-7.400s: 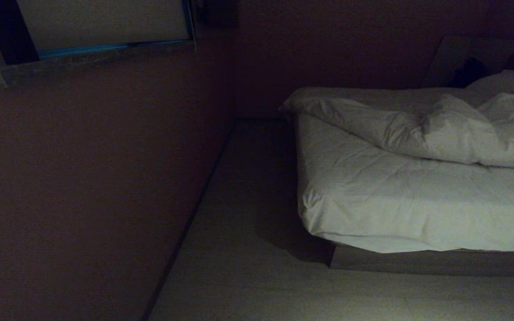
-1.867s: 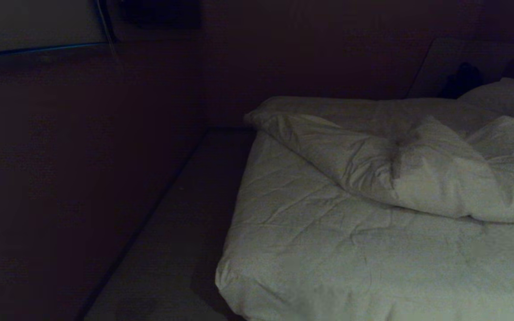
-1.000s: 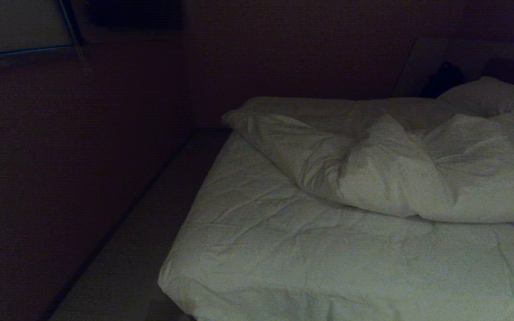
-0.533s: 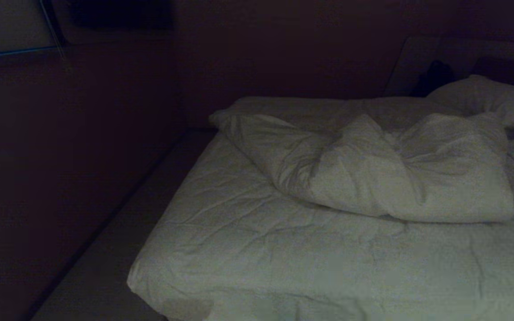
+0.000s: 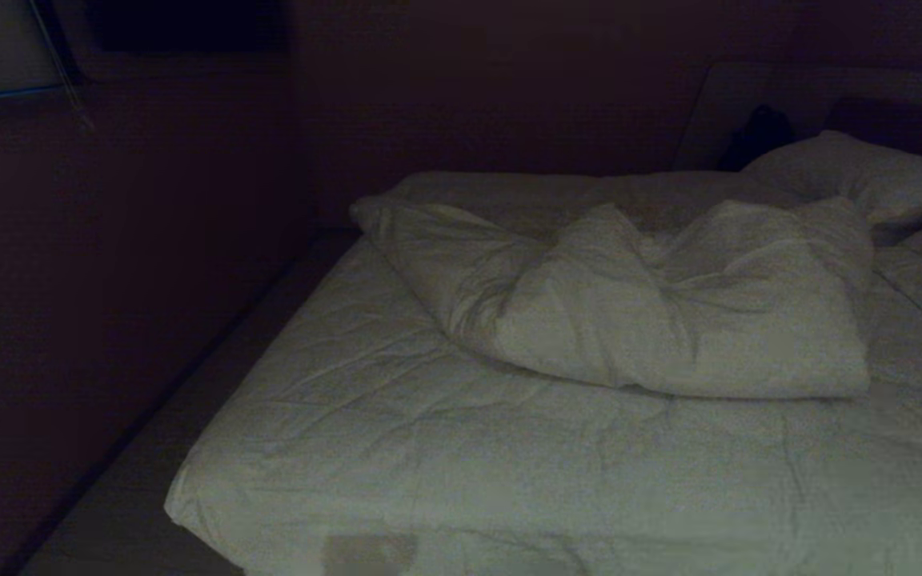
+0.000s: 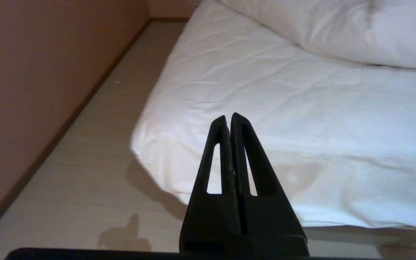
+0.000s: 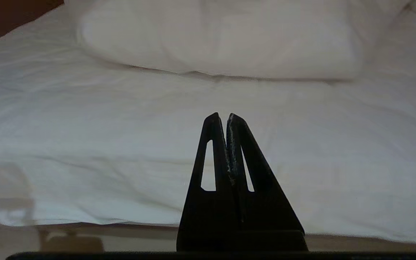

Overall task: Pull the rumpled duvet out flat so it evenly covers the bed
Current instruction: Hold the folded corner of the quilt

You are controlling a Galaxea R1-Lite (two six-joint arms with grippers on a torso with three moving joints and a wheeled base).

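The duvet (image 5: 653,312) lies bunched in a thick puffy white heap across the far half of the bed (image 5: 397,448), whose quilted mattress shows bare in front of it. In the wrist views the duvet (image 6: 356,29) (image 7: 222,43) fills the far part beyond the bare mattress. My left gripper (image 6: 228,117) is shut and empty, held off the near left corner of the bed. My right gripper (image 7: 222,116) is shut and empty too, facing the mattress's near edge. Neither arm shows in the head view.
A white pillow (image 5: 861,172) lies at the far right by the dark headboard (image 5: 869,92). A reddish wall (image 5: 109,280) runs along the left, with a strip of pale floor (image 6: 85,162) between it and the bed.
The whole head view has shifted: the bed has slid leftwards and grown larger in the picture as the camera moved. Nothing on the bed has moved.
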